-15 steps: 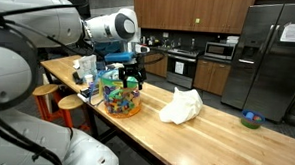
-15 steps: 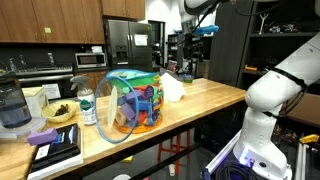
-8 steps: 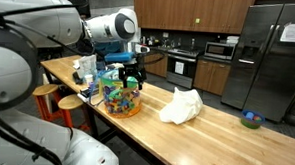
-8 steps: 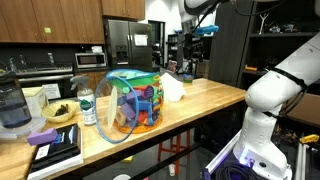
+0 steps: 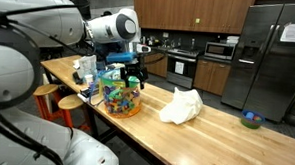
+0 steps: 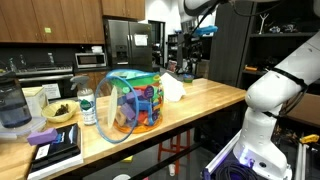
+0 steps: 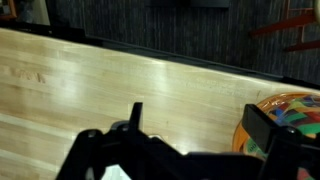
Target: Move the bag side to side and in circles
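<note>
A long wooden surface [image 5: 220, 138] runs across a kitchen. In an exterior view, a clear bag [image 5: 120, 96] stuffed with brightly coloured toy pieces sits upright on it, left of centre in the frame. The robot's gripper [image 5: 135, 79] hangs at the bag's upper right edge, its dark jaws pointing down. From this angle I cannot tell whether they touch the bag or hover behind it.

The wrist view settles more. The gripper [image 7: 195, 132] fills the bottom of the frame, its jaws spread wide and released with only bare wood between them. The clear bag [image 7: 291, 110] shows at the far right edge, outside the right jaw and not between the two.

In an exterior view taken from the end of the surface, the clear bag [image 6: 135, 102] stands in the middle of the frame. A crumpled white bundle [image 6: 173, 88] lies behind it, further along the wood. In an exterior view that bundle [image 5: 182, 105] rests right of centre, apart from the bag, and a small blue bowl [image 5: 250, 119] sits near the far right end.
</note>
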Controlling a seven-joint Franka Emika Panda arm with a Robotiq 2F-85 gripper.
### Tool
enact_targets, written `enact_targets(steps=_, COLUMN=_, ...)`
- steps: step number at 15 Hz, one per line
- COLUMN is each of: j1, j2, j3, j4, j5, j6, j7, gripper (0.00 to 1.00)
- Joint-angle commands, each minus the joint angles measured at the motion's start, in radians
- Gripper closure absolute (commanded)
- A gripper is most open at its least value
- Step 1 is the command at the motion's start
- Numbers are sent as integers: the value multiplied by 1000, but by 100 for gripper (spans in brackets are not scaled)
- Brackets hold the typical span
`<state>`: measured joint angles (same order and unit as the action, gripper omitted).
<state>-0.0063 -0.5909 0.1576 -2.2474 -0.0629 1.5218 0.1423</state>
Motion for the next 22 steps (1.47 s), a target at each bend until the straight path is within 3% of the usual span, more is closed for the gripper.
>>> enact_targets(steps=1, j1=-3, j2=80, j3=-29, j4=53, j5=-46, j6=70, j7=15, gripper=0)
enact_targets(steps=12, j1=-55, j2=432, j3=-134, j4=268, j5=-184, j6=436, j7=-2, gripper=0)
enact_targets(steps=22, j1=-7, j2=655, j3=-138, j4=445, j5=-226, j6=458, j7=85, gripper=0)
